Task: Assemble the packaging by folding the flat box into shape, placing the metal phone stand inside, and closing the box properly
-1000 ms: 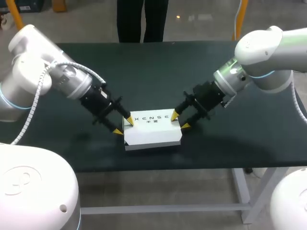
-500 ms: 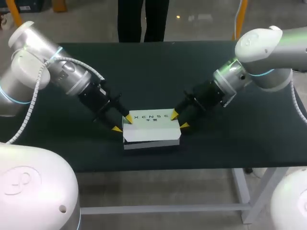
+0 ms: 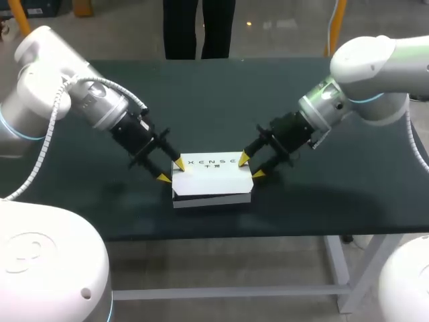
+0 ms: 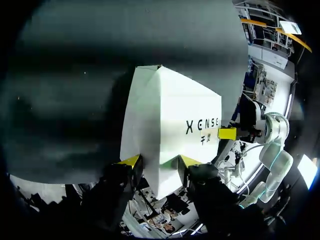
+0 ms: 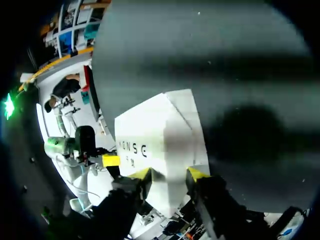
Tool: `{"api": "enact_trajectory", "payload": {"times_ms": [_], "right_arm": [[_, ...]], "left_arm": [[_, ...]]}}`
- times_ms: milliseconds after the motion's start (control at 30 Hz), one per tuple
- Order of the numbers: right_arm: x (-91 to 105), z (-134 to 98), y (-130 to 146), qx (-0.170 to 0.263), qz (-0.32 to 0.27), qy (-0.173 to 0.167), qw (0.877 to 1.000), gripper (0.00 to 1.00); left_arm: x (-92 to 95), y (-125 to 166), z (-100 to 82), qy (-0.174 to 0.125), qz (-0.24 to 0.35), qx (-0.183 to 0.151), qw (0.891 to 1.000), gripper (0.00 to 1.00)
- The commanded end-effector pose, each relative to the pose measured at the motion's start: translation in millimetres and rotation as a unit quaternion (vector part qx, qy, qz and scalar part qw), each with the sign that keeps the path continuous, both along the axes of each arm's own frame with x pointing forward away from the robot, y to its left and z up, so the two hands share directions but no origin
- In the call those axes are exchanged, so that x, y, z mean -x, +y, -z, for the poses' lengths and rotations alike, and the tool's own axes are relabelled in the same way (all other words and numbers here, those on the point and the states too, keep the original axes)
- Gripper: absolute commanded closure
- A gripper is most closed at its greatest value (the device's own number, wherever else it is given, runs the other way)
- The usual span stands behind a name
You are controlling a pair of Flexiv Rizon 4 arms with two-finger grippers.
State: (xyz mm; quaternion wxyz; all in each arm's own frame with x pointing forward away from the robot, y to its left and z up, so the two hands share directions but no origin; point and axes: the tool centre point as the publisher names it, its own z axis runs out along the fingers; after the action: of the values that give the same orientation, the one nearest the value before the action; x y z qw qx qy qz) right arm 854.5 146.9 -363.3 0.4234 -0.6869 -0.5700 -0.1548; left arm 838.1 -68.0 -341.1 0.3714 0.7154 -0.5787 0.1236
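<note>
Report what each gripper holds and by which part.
Cannot tell: the left gripper and right gripper are at opposite ends of the white box; grip unclear.

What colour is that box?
The box is white with dark print on top, clearest in the head view.

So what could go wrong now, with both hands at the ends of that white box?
The left hand and right hand sit at opposite ends of the white box. If one pushes harder, the box might slide or twist on the table. A dark gap shows along the box's front, under the top, so it may not be fully shut, and more pressure could crumple the card. The phone stand is out of sight, so whether it is inside is unknown.
</note>
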Motion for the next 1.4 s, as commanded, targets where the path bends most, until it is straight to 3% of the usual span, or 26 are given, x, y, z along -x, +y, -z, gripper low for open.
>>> {"api": "enact_trajectory", "payload": {"times_ms": [33, 1400], "right_arm": [[-4.9, 0.3, 3.7, -0.003, -0.005, 0.008, 1.000, 0.51], [-15.7, -7.2, 7.0, -0.021, -0.021, 0.048, 0.998, 0.51]], "left_arm": [[-3.9, -5.1, 0.1, 0.006, 0.004, 0.000, 1.000, 0.51], [-6.8, -10.0, -4.6, 0.044, 0.032, 0.016, 0.998, 0.53]]}}
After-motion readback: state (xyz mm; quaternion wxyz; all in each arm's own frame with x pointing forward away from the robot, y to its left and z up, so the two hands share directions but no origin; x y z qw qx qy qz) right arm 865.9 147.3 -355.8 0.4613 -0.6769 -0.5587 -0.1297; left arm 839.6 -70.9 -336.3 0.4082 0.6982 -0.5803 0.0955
